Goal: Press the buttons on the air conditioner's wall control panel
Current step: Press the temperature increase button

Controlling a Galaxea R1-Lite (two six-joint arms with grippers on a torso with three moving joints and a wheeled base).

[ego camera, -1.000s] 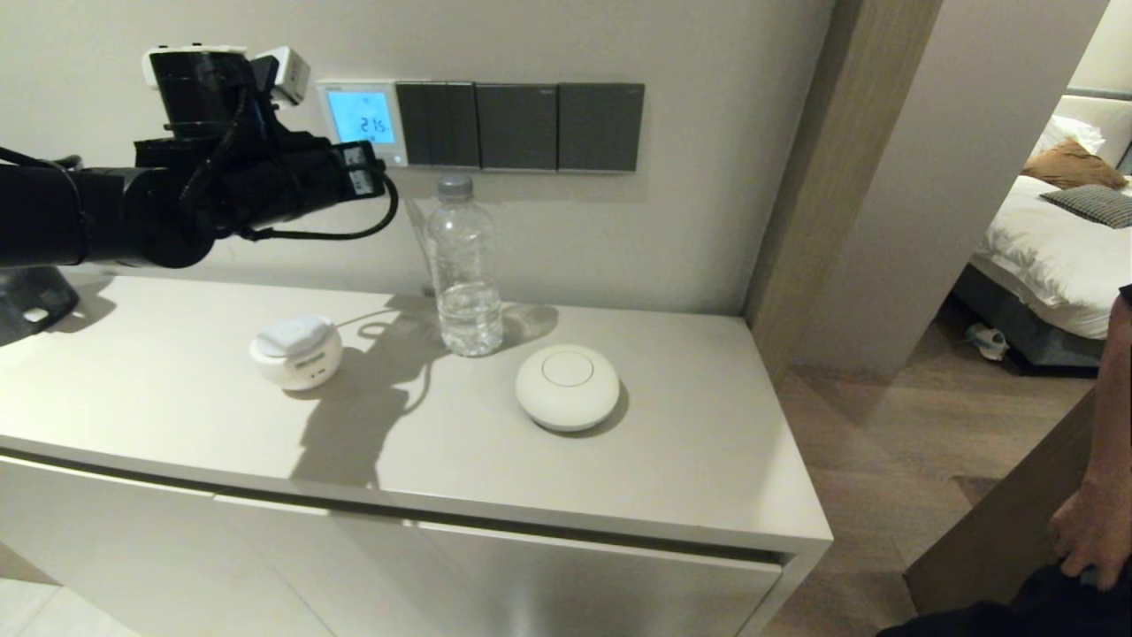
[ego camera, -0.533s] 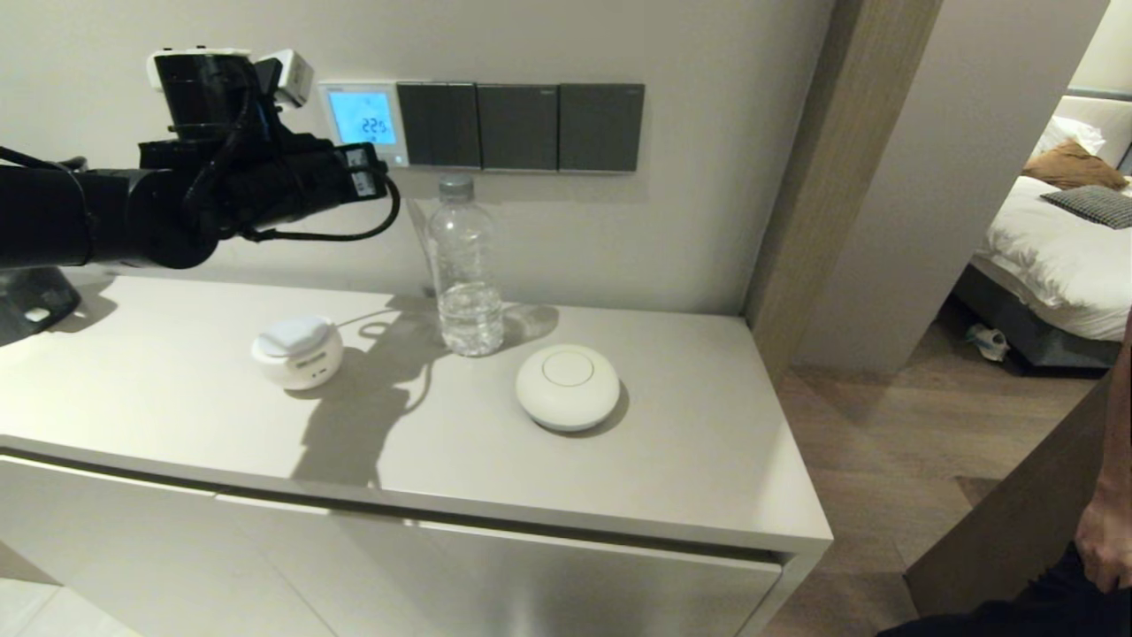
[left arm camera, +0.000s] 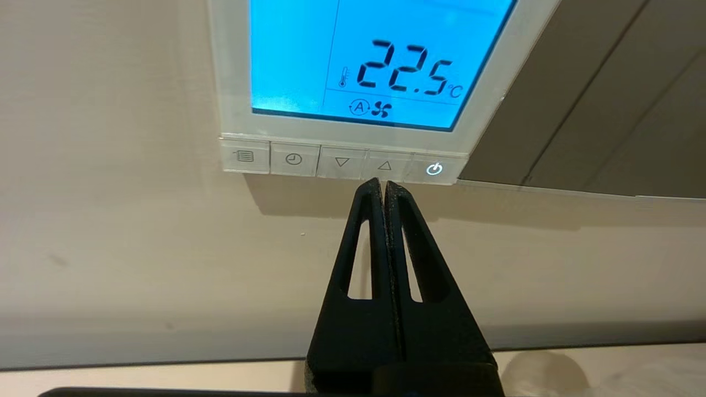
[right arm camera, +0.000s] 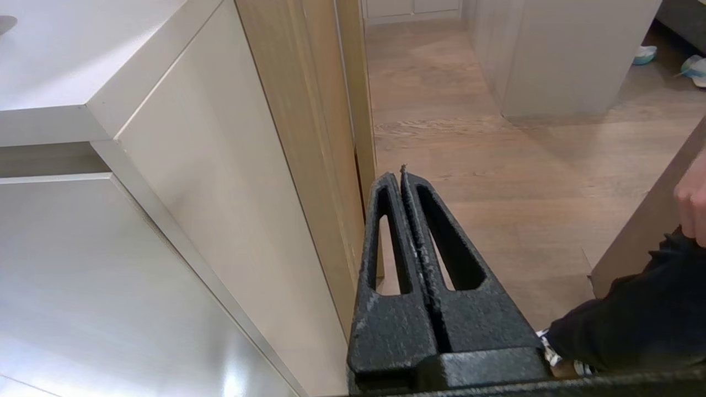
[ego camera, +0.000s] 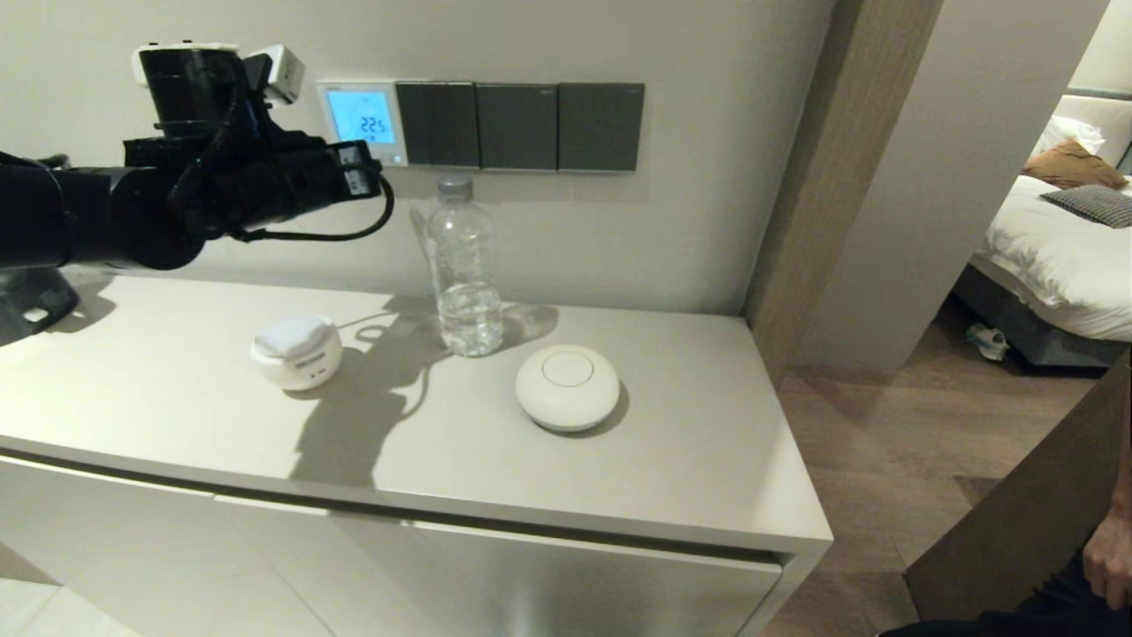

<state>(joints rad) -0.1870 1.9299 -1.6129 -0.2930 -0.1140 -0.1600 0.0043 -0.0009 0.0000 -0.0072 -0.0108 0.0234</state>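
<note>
The white wall control panel (ego camera: 361,122) hangs on the wall with its screen glowing light blue and reading 22.5; it fills the top of the left wrist view (left arm camera: 353,60). Its row of pale buttons (left arm camera: 342,162) runs along the bottom edge, with an up-arrow key (left arm camera: 384,165) and a lit power key (left arm camera: 434,169). My left gripper (left arm camera: 381,183) is shut and empty, its tip just below the up-arrow key, close to the wall; in the head view (ego camera: 376,168) it sits at the panel's lower edge. My right gripper (right arm camera: 400,175) is shut, parked low beside the cabinet.
Dark grey switch plates (ego camera: 517,126) sit right of the panel. On the white cabinet top (ego camera: 707,460) stand a water bottle (ego camera: 460,265), a small white jar (ego camera: 296,350) and a round white puck (ego camera: 567,387). A person's hand (ego camera: 1110,557) shows at the right edge.
The display went from 21.5 to 22.5. My left arm has shifted slightly to the left from the panel. The person's hand at the right has dropped lower.
</note>
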